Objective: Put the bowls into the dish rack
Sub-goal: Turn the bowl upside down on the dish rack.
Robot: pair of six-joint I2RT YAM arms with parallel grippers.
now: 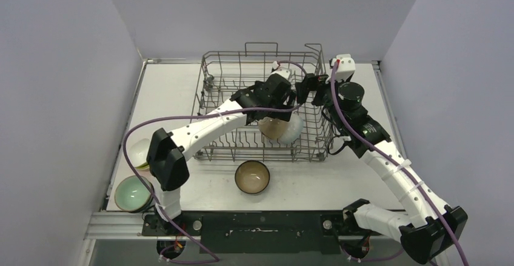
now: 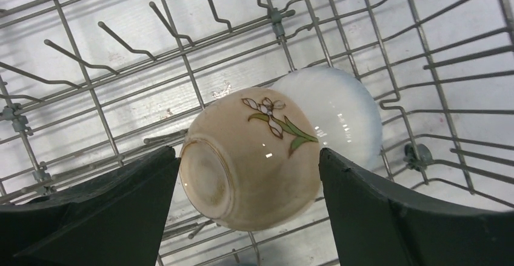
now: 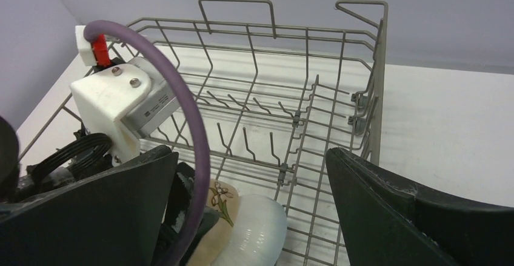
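Observation:
The grey wire dish rack (image 1: 208,90) stands at the back of the table. Inside it a beige bowl (image 2: 248,175) with a painted flower lies on its side, leaning on a white bowl (image 2: 351,111). My left gripper (image 1: 276,111) reaches down into the rack and its fingers (image 2: 363,205) are open above the beige bowl. My right gripper (image 1: 309,89) hovers open over the rack's right part (image 3: 315,114), nothing between its fingers. Both racked bowls show low in the right wrist view, the white bowl (image 3: 254,229) nearer.
A brown bowl (image 1: 252,177) sits upright on the table just in front of the rack. At the left front edge stand a pale green bowl (image 1: 133,193) and a white bowl (image 1: 140,151). The left arm's purple cable (image 3: 197,126) crosses the right wrist view.

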